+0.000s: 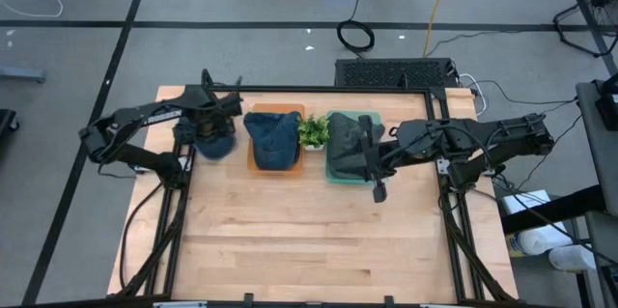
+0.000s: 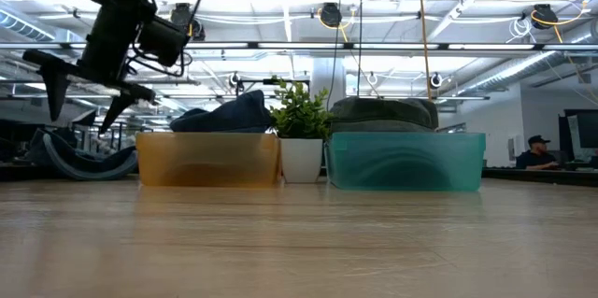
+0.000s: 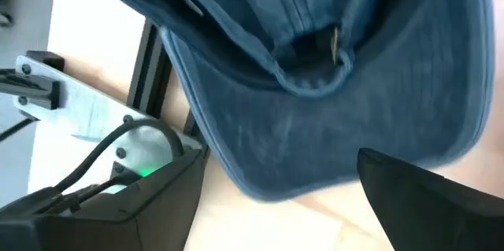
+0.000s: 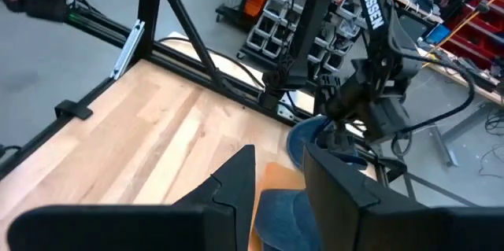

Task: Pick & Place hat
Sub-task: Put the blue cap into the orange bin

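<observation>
Blue hat point(image 3: 331, 86) lies on the table directly beneath the left pincer point(image 1: 214, 126), whose fingers are released.

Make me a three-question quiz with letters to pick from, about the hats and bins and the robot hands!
1. Where is the small potted plant?
A. between the orange bin and the teal bin
B. on the floor
C. inside the teal bin

2. How many blue hats show in the high view?
A. none
B. two
C. five

3. How are the left gripper's fingers?
A. spread apart, holding nothing
C. squeezing the plant
B. clamped on the orange bin

Answers:
1. A, the low view shows the plant standing between the two bins.
2. B, one blue hat sits in the orange bin, and another blue hat lies on the table under the left gripper.
3. A, the low view shows its fingers apart in the air above the table.
</observation>
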Controlling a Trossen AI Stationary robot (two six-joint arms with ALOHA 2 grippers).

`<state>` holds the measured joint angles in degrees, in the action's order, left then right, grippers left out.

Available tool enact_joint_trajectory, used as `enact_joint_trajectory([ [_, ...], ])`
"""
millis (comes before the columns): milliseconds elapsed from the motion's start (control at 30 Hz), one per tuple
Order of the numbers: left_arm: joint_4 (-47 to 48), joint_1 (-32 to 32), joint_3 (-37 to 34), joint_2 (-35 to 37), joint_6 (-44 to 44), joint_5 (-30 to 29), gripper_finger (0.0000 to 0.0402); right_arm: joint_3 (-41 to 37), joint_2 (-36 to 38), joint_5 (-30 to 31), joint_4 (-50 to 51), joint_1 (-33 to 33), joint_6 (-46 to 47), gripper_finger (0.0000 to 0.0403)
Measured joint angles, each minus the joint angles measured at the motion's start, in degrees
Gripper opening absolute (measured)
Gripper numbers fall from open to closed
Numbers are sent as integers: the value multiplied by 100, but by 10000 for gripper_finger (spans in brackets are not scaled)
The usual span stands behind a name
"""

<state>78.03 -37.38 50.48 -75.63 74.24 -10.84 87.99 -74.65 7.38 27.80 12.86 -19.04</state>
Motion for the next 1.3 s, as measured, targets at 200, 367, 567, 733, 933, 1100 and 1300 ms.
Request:
enact_joint_trajectory([
  [200, -27, -692, 0, 346, -156, -78, 340, 0, 0, -1, 142, 0, -57, 100],
  [367, -34, -1277, 0, 431, -555, 136, 340, 0, 0, 0, 273, 0, -141, 100],
  [567, -345, -1904, -2, 432, -1134, 547, 340, 0, 0, 0, 355, 0, -139, 100],
  [733, -460, -2308, -2, 430, -1588, 758, 340, 0, 0, 0, 469, 0, -140, 100],
  [933, -285, -2586, -33, 431, -1766, 601, 340, 0, 0, 0, 535, 0, -141, 100],
  [1100, -304, -2773, -113, 430, -1772, 445, 340, 0, 0, 2, 557, 0, -138, 100],
  [1300, -564, -3017, -415, 430, -2040, 528, 340, 0, 0, 2, 557, 0, -130, 100],
])
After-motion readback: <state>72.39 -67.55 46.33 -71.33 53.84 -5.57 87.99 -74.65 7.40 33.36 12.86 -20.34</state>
